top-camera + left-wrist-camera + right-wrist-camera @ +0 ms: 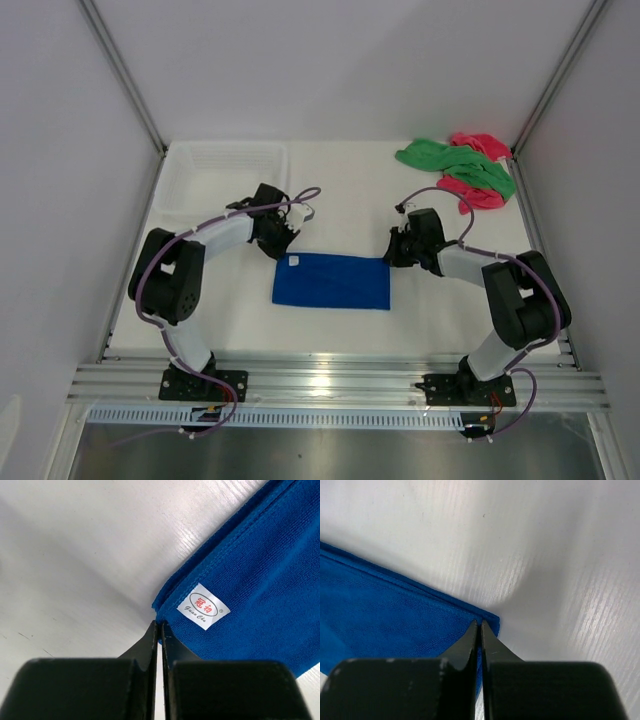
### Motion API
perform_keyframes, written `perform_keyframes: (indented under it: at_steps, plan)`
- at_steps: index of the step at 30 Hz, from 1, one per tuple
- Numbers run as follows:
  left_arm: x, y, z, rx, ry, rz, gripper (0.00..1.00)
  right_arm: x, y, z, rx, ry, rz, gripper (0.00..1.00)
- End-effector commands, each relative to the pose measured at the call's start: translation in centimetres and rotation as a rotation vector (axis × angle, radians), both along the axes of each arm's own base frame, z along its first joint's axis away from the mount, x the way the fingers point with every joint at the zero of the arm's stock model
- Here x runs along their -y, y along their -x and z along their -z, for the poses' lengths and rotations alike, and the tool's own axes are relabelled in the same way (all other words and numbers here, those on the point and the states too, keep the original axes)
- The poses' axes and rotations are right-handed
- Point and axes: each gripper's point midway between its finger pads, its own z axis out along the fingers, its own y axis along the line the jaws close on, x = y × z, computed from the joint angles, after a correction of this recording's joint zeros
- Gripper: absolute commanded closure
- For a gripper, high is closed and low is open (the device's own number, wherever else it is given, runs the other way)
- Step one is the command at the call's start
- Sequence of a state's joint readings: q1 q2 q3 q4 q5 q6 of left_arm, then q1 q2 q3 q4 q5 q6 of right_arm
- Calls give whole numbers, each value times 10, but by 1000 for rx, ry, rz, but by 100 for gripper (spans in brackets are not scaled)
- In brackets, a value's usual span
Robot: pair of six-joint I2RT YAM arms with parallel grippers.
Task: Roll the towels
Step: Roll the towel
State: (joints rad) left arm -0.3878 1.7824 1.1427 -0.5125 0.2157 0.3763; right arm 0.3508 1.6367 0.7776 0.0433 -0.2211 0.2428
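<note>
Tag (203, 606) on blue towel (260, 570): "Guan Chu" (red characters above).

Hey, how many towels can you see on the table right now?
3. A royal blue cloth towel lies flat in the middle; a crumpled green cloth towel lies over a pink cloth towel in the far right corner. Another could hide underneath.

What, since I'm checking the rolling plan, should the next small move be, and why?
Probably open both grippers briefly, then grip the towel again. The left gripper and right gripper are each shut on a far corner of the blue towel, which lies flat, not yet rolled.
</note>
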Motion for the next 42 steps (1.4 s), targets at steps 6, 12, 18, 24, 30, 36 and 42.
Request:
perform_keyframes:
  at_steps: [6, 12, 18, 24, 30, 36, 42]
  plan:
    - [4, -13, -18, 38, 22, 8, 64, 12, -9, -16, 67, 25, 56, 73]
    - [1, -13, -48, 92, 29, 8, 55, 38, -12, -69, 185, 90, 147, 59]
    - [-6, -2, -69, 113, 16, 20, 55, 52, 14, -83, 51, 117, 233, 82]
    - [15, 55, -68, 65, 27, 208, 66, -6, 63, -55, -73, -61, 139, 99]
    - [16, 84, -15, -25, -91, 315, 65, -33, 87, -48, -28, -139, 90, 100]
    - [-2, 84, 14, -88, -207, 296, 66, -28, 96, -14, -104, -97, 93, 100]
    - [-16, 85, 17, -114, -283, 292, 67, 8, 104, 22, -262, -27, 235, 100]
